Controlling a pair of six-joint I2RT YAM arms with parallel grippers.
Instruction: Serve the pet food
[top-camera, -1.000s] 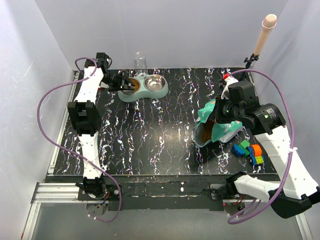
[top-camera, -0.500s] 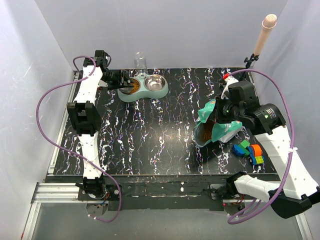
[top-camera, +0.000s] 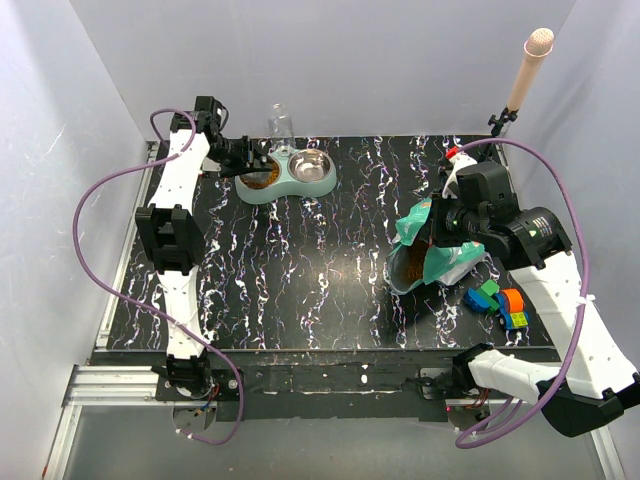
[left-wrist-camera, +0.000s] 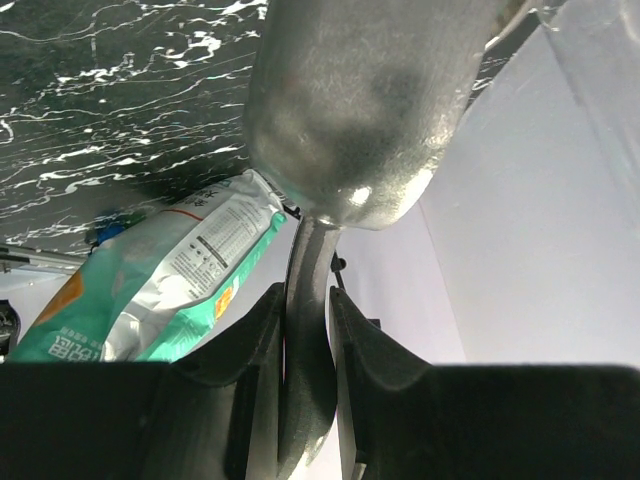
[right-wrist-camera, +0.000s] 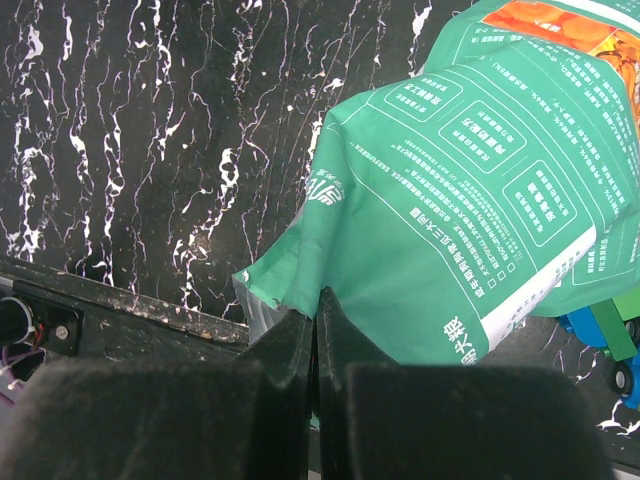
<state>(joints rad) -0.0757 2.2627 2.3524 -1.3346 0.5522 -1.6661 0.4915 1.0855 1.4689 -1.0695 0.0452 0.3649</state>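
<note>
Pet food (top-camera: 404, 268): small brown bits. One heap sits in the open mouth of the bag. More brown bits lie in the left cup of the bowl.
How it feels, I think: light, dry and loose. It rolls and spills, so I cannot pinch it and must carry it in a scoop.
Bag (top-camera: 435, 245): green and white. It lies on the right side of the table with its mouth facing left. I think it is soft and floppy, so the top edge is the best place to hold it.
Right pincer (right-wrist-camera: 315, 330): clamped tight on a fold of the bag's edge, holding the mouth up.
Scoop (left-wrist-camera: 350, 110): grey, hard and stiff. It hangs over the left cup. I see only its round underside, so I cannot tell if food is in it. The thin handle is the place to hold.
Left pincer (left-wrist-camera: 305, 340): squeezed on the scoop's handle, one finger on each side.
Bowl (top-camera: 287, 193): mint green, with two steel cups, at the far left of the table. The right cup looks bare.
Table (top-camera: 300, 260): black with white streaks.
Toy blocks (top-camera: 497, 303): bright colours, just beside the bag, near my right arm.
Watch out: if I tip the scoop too soon, bits may scatter.
</note>
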